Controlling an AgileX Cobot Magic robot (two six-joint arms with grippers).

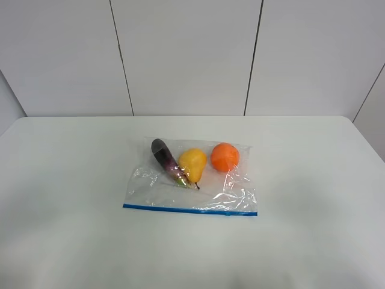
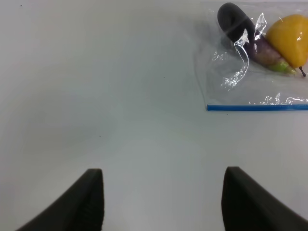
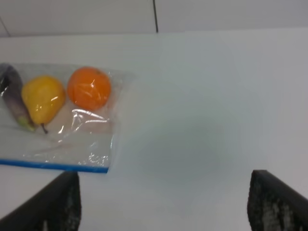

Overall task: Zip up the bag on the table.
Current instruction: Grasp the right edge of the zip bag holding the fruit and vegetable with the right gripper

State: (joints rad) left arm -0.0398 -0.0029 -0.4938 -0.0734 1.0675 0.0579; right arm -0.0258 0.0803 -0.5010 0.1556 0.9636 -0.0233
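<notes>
The clear crinkly bag lies flat in the middle of the white table, its blue zipper strip along the near edge. Inside are a purple eggplant, a yellow pear and an orange. Neither arm shows in the exterior high view. My left gripper is open and empty above bare table, apart from the bag's left corner. My right gripper is open and empty, apart from the bag's right corner.
A white panelled wall stands behind the table's far edge. The table's rounded far right corner is in view. Nothing else lies on the tabletop.
</notes>
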